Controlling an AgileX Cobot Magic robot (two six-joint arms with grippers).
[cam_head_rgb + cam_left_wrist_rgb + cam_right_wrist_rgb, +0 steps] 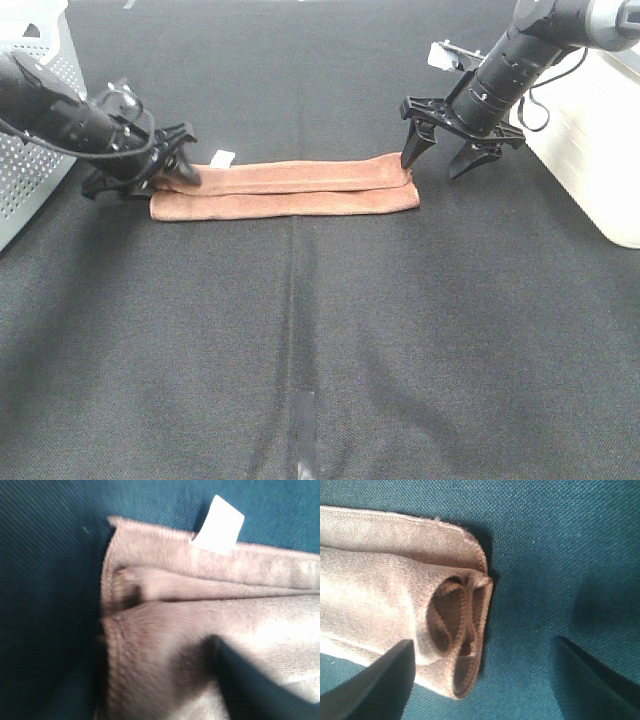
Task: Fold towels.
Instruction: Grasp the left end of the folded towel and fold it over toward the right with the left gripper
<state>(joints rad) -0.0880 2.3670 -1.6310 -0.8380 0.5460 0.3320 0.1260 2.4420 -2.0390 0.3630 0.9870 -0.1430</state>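
Note:
The reddish-brown towel (285,190) lies on the black cloth, folded into a long narrow strip running left to right. Its white tag (222,157) (217,525) sticks out at the left end. My left gripper (178,170) is down on that left end; the left wrist view shows the towel (200,630) close up with one dark finger (255,690) over it, and the other finger is hidden. At the strip's right end my right gripper (437,160) (485,685) stands open, its fingers (375,685) wide apart over the looped towel end (455,635), holding nothing.
A white perforated basket (30,150) stands at the left edge, just behind the left arm. A white box (590,140) sits at the right edge beside the right arm. A pale tape mark (305,425) lies on the black cloth near the front.

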